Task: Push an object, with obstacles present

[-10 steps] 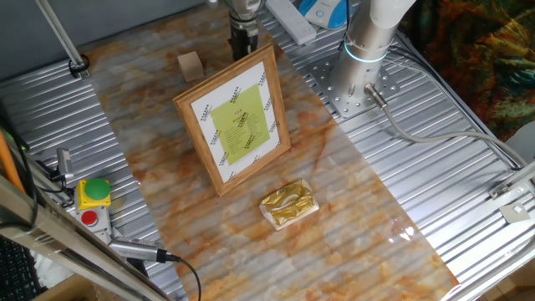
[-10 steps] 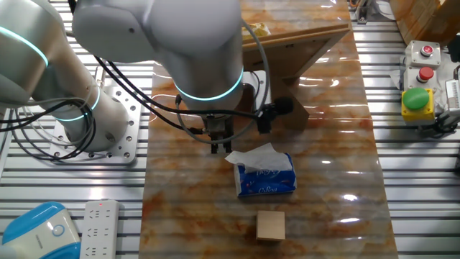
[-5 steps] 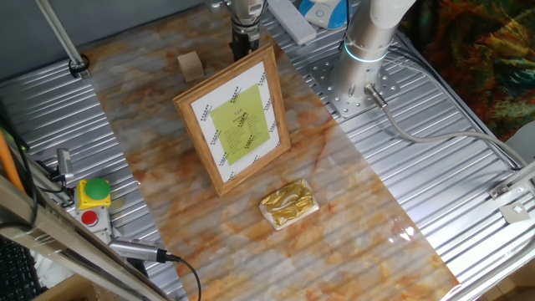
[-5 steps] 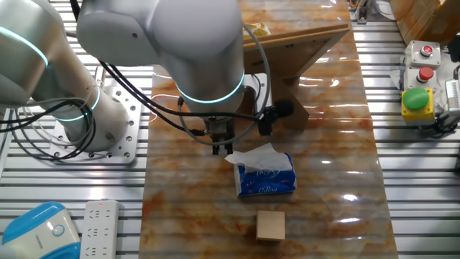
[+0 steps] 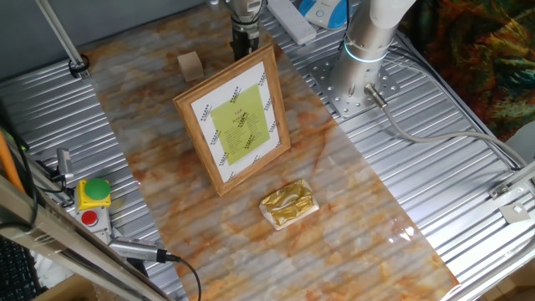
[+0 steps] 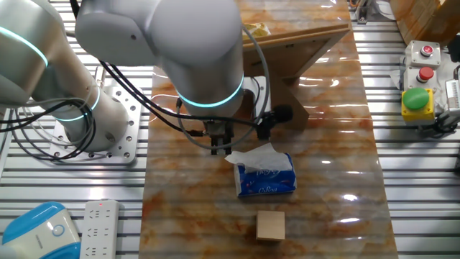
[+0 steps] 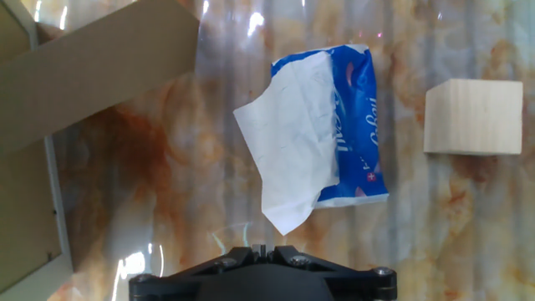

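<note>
Tool [image 6: 219, 150] not moved sideways; wooden block [image 6: 271, 225] unmoved (well apart)

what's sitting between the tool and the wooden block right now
A blue tissue pack with a white tissue sticking out lies between the tool and the block, clearest in the other fixed view and hand view.

You're looking at a marbled orange-and-cream table [image 5: 351, 209] — the picture frame [image 5: 235, 119] stands propped at its centre. The gold foil packet [image 5: 287, 203] lies at five o'clock from the frame, the wooden block [image 5: 190, 64] at eleven. The other fixed view shows a blue tissue pack [image 6: 266, 174] — twelve o'clock from the block.
</note>
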Available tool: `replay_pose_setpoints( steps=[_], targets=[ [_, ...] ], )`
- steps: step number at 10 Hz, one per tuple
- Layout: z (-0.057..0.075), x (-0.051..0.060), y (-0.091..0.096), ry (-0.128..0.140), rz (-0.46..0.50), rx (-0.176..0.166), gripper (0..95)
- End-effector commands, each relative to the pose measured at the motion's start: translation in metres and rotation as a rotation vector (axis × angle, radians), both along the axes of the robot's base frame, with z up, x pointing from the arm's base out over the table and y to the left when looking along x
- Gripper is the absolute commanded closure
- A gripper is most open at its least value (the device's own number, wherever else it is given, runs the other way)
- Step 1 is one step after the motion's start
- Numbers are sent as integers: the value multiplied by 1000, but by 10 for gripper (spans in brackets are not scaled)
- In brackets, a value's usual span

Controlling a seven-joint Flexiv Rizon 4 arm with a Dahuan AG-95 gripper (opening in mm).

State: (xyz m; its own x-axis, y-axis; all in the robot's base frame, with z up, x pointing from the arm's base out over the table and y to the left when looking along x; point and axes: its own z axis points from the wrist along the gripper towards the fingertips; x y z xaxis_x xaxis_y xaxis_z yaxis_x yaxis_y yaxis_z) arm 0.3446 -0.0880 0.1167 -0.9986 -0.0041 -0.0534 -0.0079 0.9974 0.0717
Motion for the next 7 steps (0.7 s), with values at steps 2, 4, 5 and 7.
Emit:
replay_pose_setpoints(
  steps=[2, 4, 5, 7],
  targets=[
    [-1, 1, 0, 54, -46, -1, 950],
    [-1, 1, 0, 65, -61, 10, 950],
    [-1, 1, 0, 74, -70, 24, 950],
    [-1, 1, 0, 92, -107, 44, 950]
  ],
)
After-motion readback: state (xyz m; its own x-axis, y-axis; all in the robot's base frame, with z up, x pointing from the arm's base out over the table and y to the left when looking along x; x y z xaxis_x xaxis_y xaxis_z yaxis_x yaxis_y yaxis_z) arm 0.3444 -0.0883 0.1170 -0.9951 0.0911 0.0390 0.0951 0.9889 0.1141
